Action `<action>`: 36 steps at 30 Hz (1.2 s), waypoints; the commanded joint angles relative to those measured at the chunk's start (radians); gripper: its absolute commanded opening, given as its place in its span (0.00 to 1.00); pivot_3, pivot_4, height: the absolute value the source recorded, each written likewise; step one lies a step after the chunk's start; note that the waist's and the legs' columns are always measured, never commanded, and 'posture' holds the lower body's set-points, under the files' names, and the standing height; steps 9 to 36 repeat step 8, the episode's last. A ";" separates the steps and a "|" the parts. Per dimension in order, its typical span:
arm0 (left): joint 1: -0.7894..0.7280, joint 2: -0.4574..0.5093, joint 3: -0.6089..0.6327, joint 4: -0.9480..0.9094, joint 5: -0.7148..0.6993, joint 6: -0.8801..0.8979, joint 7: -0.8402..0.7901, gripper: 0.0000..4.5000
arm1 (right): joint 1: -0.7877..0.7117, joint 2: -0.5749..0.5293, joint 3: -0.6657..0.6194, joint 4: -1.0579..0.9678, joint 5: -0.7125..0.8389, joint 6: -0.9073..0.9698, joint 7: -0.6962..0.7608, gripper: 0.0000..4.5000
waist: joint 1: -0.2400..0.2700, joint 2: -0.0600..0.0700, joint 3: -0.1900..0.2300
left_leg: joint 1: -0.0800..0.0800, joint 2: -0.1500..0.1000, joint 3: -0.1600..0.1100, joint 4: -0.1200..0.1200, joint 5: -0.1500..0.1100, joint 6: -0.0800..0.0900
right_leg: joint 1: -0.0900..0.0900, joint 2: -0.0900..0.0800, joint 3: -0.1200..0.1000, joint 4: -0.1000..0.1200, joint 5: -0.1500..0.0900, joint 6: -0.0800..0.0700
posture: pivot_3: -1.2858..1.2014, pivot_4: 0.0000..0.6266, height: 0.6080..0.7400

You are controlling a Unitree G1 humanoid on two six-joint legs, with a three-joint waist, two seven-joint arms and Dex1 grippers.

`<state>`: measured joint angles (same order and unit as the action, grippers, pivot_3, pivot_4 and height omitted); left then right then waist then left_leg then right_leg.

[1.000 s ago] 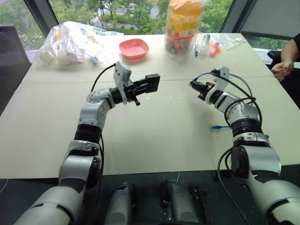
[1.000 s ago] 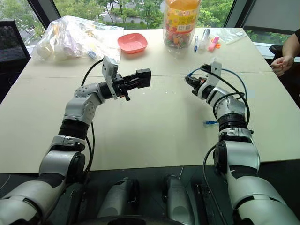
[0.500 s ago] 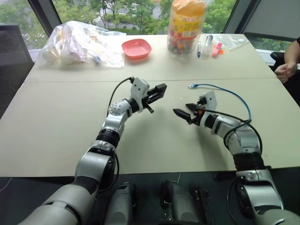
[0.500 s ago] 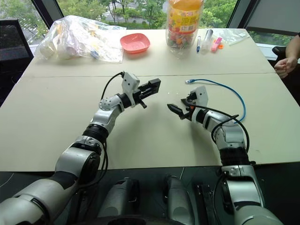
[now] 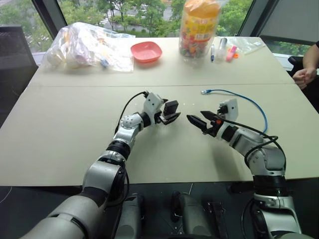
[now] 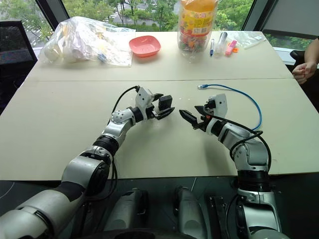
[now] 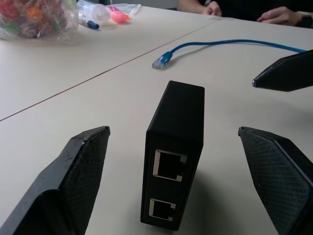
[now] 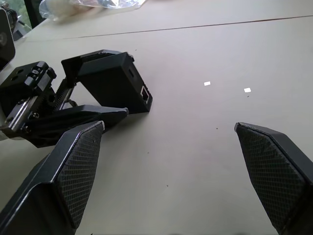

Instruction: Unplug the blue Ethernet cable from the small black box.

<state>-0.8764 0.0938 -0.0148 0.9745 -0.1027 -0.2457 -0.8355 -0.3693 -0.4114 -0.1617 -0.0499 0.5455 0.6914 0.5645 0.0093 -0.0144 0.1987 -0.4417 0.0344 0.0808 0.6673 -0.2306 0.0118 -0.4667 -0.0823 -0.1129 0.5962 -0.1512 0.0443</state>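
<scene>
Two grippers stood spread. L gripper (image 6: 163, 108) straddled the small black box (image 7: 174, 152), untouched, ports empty. R gripper (image 6: 194, 115) held nothing. Blue Ethernet cable (image 5: 239, 94) lay free at 1 o'clock. Best: back L straight off, w/o tipping box.

You see the blue Ethernet cable (image 5: 249, 99) run from its plug toward the right arm, where its far end passes behind the arm's black cables and is lost. Beside the cable, a person's hand (image 5: 300, 75) is cut by the picture's edge. In the left wrist view the small black box (image 7: 174, 152) shows two ports, its rear face hidden from you. The left gripper (image 5: 170, 112) partly covers that box in the head views. The label on the candy jar (image 5: 198, 27) is too small to read.
</scene>
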 commanded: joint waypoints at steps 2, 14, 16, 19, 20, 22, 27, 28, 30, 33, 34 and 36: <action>0.137 0.110 0.017 -0.491 -0.175 0.326 -0.135 0.99 | 0.033 -0.049 -0.036 -0.110 0.031 -0.012 0.040 1.00 | -0.005 0.000 0.000 | 0.000 0.001 0.000 0.000 0.000 0.000 | 0.000 0.000 0.000 0.000 0.000 0.000 | 0.52 0.24 1.00; 0.368 0.311 0.070 -0.966 -0.374 0.785 -0.107 0.99 | 0.100 -0.092 -0.021 -0.167 0.024 -0.020 0.068 1.00 | -0.006 0.001 0.000 | 0.002 0.001 0.000 0.000 0.000 0.000 | 0.001 0.001 0.001 0.001 -0.001 0.002 | 0.52 0.24 1.00; 0.368 0.311 0.070 -0.966 -0.374 0.785 -0.107 0.99 | 0.100 -0.092 -0.021 -0.167 0.024 -0.020 0.068 1.00 | -0.006 0.001 0.000 | 0.002 0.001 0.000 0.000 0.000 0.000 | 0.001 0.001 0.001 0.001 -0.001 0.002 | 0.52 0.24 1.00; 0.368 0.311 0.070 -0.966 -0.374 0.785 -0.107 0.99 | 0.100 -0.092 -0.021 -0.167 0.024 -0.020 0.068 1.00 | -0.006 0.001 0.000 | 0.002 0.001 0.000 0.000 0.000 0.000 | 0.001 0.001 0.001 0.001 -0.001 0.002 | 0.52 0.24 1.00; 0.368 0.311 0.070 -0.966 -0.374 0.785 -0.107 0.99 | 0.100 -0.092 -0.021 -0.167 0.024 -0.020 0.068 1.00 | -0.006 0.001 0.000 | 0.002 0.001 0.000 0.000 0.000 0.000 | 0.001 0.001 0.001 0.001 -0.001 0.002 | 0.52 0.24 1.00; 0.368 0.311 0.070 -0.966 -0.374 0.785 -0.107 0.99 | 0.100 -0.092 -0.021 -0.167 0.024 -0.020 0.068 1.00 | -0.006 0.001 0.000 | 0.002 0.001 0.000 0.000 0.000 0.000 | 0.001 0.001 0.001 0.001 -0.001 0.002 | 0.52 0.24 1.00; 0.368 0.311 0.070 -0.966 -0.374 0.785 -0.107 0.99 | 0.100 -0.092 -0.021 -0.167 0.024 -0.020 0.068 1.00 | -0.006 0.001 0.000 | 0.002 0.001 0.000 0.000 0.000 0.000 | 0.001 0.001 0.001 0.001 -0.001 0.002 | 0.52 0.24 1.00; 0.368 0.311 0.070 -0.966 -0.374 0.785 -0.107 0.99 | 0.100 -0.092 -0.021 -0.167 0.024 -0.020 0.068 1.00 | -0.006 0.001 0.000 | 0.002 0.001 0.000 0.000 0.000 0.000 | 0.001 0.001 0.001 0.001 -0.001 0.002 | 0.52 0.24 1.00; 0.368 0.311 0.070 -0.966 -0.374 0.785 -0.107 0.99 | 0.100 -0.092 -0.021 -0.167 0.024 -0.020 0.068 1.00 | -0.006 0.001 0.000 | 0.002 0.001 0.000 0.000 0.000 0.000 | 0.001 0.001 0.001 0.001 -0.001 0.002 | 0.52 0.24 1.00; 0.368 0.311 0.070 -0.966 -0.374 0.785 -0.107 0.99 | 0.100 -0.092 -0.021 -0.167 0.024 -0.020 0.068 1.00 | -0.006 0.001 0.000 | 0.002 0.001 0.000 0.000 0.000 0.000 | 0.001 0.001 0.001 0.001 -0.001 0.002 | 0.52 0.24 1.00; 0.368 0.311 0.070 -0.966 -0.374 0.785 -0.107 0.99 | 0.100 -0.092 -0.021 -0.167 0.024 -0.020 0.068 1.00 | -0.006 0.001 0.000 | 0.002 0.001 0.000 0.000 0.000 0.000 | 0.001 0.001 0.001 0.001 -0.001 0.002 | 0.52 0.24 1.00; 0.368 0.311 0.070 -0.966 -0.374 0.785 -0.107 0.99 | 0.100 -0.092 -0.021 -0.167 0.024 -0.020 0.068 1.00 | -0.006 0.001 0.000 | 0.002 0.001 0.000 0.000 0.000 0.000 | 0.001 0.001 0.001 0.001 -0.001 0.002 | 0.52 0.24 1.00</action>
